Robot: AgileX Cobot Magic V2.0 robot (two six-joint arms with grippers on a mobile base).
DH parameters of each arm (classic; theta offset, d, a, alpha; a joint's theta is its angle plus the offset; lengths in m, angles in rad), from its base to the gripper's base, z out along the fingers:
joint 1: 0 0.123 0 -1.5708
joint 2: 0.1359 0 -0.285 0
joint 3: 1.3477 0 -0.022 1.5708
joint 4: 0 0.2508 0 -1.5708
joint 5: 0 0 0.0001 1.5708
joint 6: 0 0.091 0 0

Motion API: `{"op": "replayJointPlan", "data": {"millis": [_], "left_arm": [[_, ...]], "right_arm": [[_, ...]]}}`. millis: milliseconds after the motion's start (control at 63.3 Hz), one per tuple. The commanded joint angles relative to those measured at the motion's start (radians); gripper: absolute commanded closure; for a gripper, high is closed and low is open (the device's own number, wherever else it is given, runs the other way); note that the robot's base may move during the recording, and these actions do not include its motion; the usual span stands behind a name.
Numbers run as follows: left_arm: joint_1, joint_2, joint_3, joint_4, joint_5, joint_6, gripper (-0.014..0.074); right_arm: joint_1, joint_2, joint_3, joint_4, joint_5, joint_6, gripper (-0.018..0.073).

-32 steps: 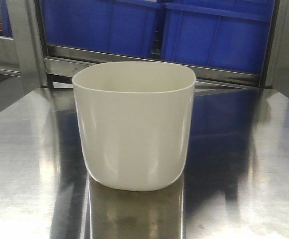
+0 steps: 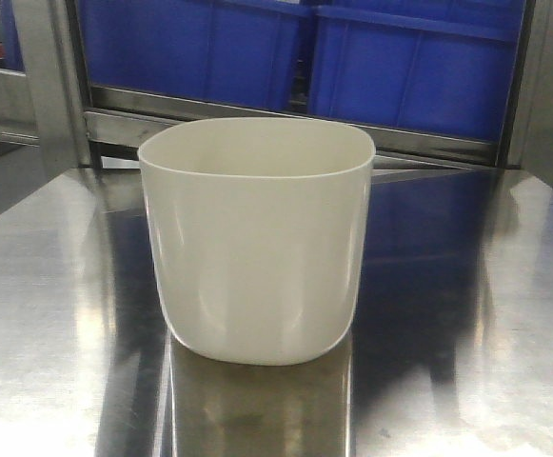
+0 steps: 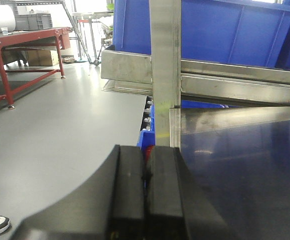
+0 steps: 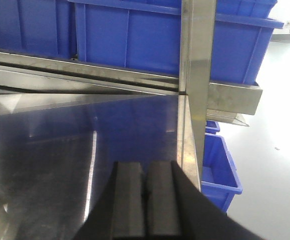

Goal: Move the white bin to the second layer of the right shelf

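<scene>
One white bin (image 2: 257,243) stands upright on the steel tabletop (image 2: 485,343), with broad shiny surface showing on either side of it and in front. Behind the bin, past the tabletop's far edge, sit blue crates (image 2: 409,67). The left gripper (image 3: 145,192), pads pressed together, hangs at the tabletop's left edge. The right gripper (image 4: 145,200), likewise closed, is near the right edge.

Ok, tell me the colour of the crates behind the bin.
The crates are plain blue; the front-facing view shows them best.
</scene>
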Motion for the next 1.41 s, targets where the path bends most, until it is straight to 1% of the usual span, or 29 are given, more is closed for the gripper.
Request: {"op": "replayJointPlan", "data": {"millis": [0, 174, 316, 363, 458, 568, 663, 711, 789, 916, 1026, 1121, 1184, 1279, 1342, 1389], "left_arm": [[0.002, -0.016, 0.037, -0.006, -0.084, -0.003, 0.0512], [0.002, -0.016, 0.037, -0.006, -0.084, -0.003, 0.0512], [0.002, -0.016, 0.037, -0.006, -0.084, -0.003, 0.0512], [0.002, -0.016, 0.037, -0.006, -0.084, -0.003, 0.0512], [0.002, -0.016, 0.037, -0.006, -0.084, -0.003, 0.0512], [0.002, -0.016, 0.037, -0.006, -0.084, -0.003, 0.0512], [0.002, -0.016, 0.037, -0.006, -0.084, -0.003, 0.0512], [0.002, -0.016, 0.037, -0.006, -0.084, -0.003, 0.0512], [0.002, -0.016, 0.037, -0.006, -0.084, -0.003, 0.0512], [0.002, -0.016, 0.037, -0.006, -0.084, -0.003, 0.0512], [0.002, -0.016, 0.037, -0.006, -0.084, -0.003, 0.0512], [0.002, -0.016, 0.037, -0.006, -0.084, -0.003, 0.0512], [0.002, -0.016, 0.037, -0.006, -0.084, -0.003, 0.0512], [0.002, -0.016, 0.037, -0.006, -0.084, -0.003, 0.0512], [0.002, -0.016, 0.037, -0.006, -0.084, -0.003, 0.0512], [0.002, -0.016, 0.037, -0.006, -0.084, -0.003, 0.0512]], "right_arm": [[0.001, -0.02, -0.053, 0.002, -0.063, 0.0, 0.0502], [0.001, -0.02, -0.12, 0.002, 0.019, 0.0, 0.0502], [0.001, -0.008, -0.224, 0.003, 0.204, 0.0, 0.0502], [0.001, 0.011, -0.263, 0.003, 0.283, 0.0, 0.0502], [0.001, 0.07, -0.331, 0.014, 0.393, 0.0, 0.0502], [0.001, 0.162, -0.409, 0.058, 0.494, -0.001, 0.0502], [0.001, 0.253, -0.476, 0.118, 0.591, -0.036, 0.0502], [0.001, 0.292, -0.502, 0.152, 0.625, -0.071, 0.0502], [0.001, 0.364, -0.536, 0.214, 0.65, -0.116, 0.0502], [0.001, 0.46, -0.586, 0.274, 0.648, -0.116, 0.0502], [0.001, 0.548, -0.629, 0.297, 0.654, -0.116, 0.0502], [0.001, 0.635, -0.674, 0.302, 0.698, -0.102, 0.0502], [0.001, 0.696, -0.717, 0.302, 0.756, -0.058, 0.0502], [0.004, 0.792, -0.777, 0.301, 0.836, 0.047, 0.0502], [0.019, 0.85, -0.816, 0.29, 0.873, 0.073, 0.0502], [0.038, 0.879, -0.844, 0.27, 0.889, 0.073, 0.0502]]}}
